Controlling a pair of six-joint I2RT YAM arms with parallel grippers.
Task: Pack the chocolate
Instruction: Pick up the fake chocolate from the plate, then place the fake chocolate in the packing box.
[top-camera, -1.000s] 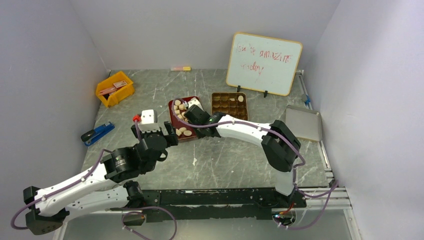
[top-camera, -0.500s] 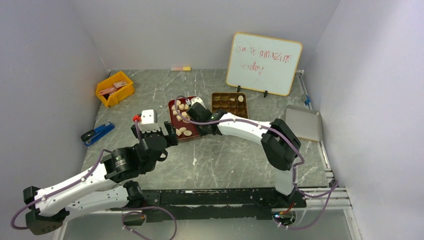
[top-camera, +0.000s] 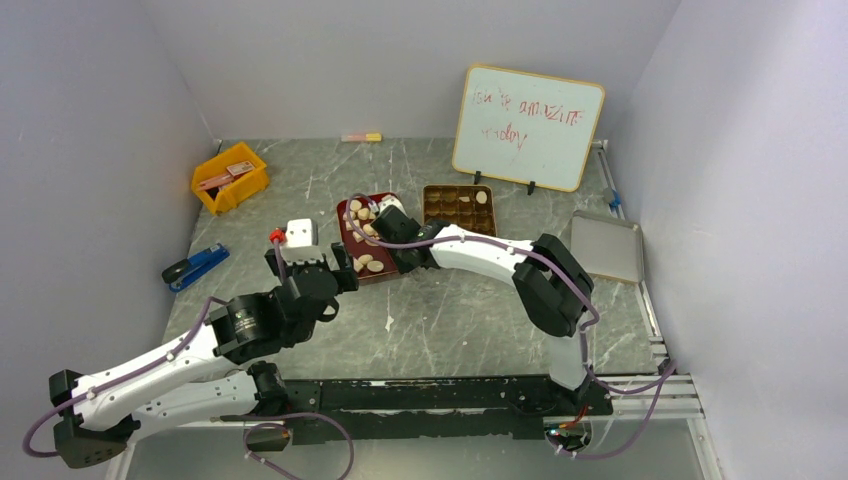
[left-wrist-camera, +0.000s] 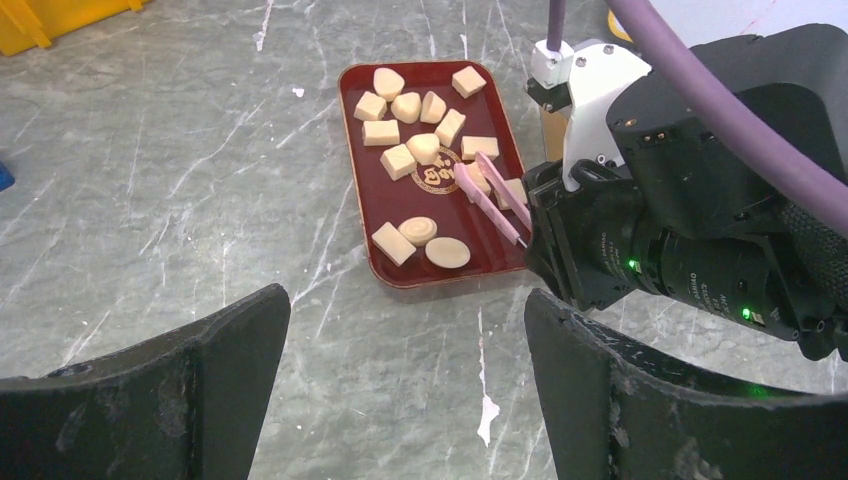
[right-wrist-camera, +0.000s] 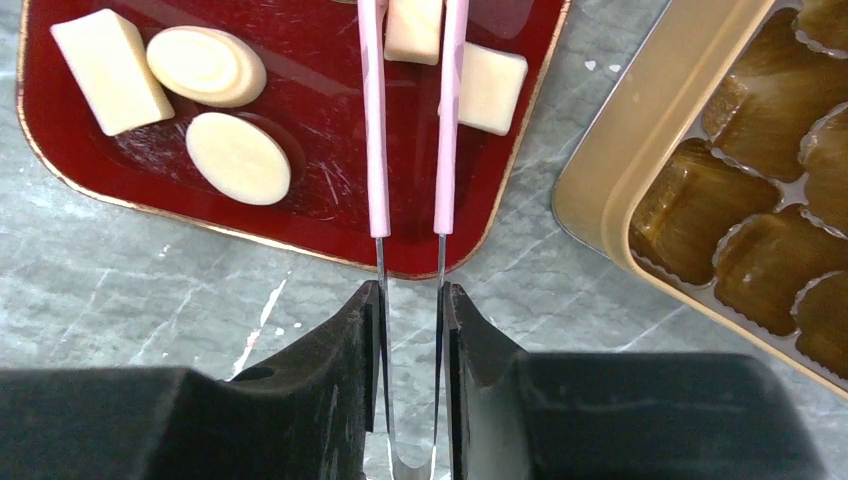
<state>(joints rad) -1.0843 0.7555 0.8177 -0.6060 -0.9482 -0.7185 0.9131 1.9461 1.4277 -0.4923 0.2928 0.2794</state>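
Clamping pink tweezers (right-wrist-camera: 373, 150): right end effector (right-wrist-camera: 410, 295) | chocolate (right-wrist-camera: 413, 25) between tips cut off | left end effector (left-wrist-camera: 405, 330) apart

Tray (left-wrist-camera: 360, 190) sits mid-desk (top-camera: 450, 320), with the chocolate (left-wrist-camera: 398, 160) scattered in it. Tin (top-camera: 459, 208) is just beside the tray at 3 o'clock, whiteboard (top-camera: 527, 127) behind the tin at 1. Flat pan (top-camera: 606, 247) is by the desk's 3 o'clock edge. Stapler is further out from the tray at 9, bin (top-camera: 230, 177) at 10. Right tool (right-wrist-camera: 410, 300) is at the tray's 4 o'clock edge, tweezers (right-wrist-camera: 372, 120) reaching in over the pieces. Left tool (left-wrist-camera: 405, 310) is off the tray at 7.
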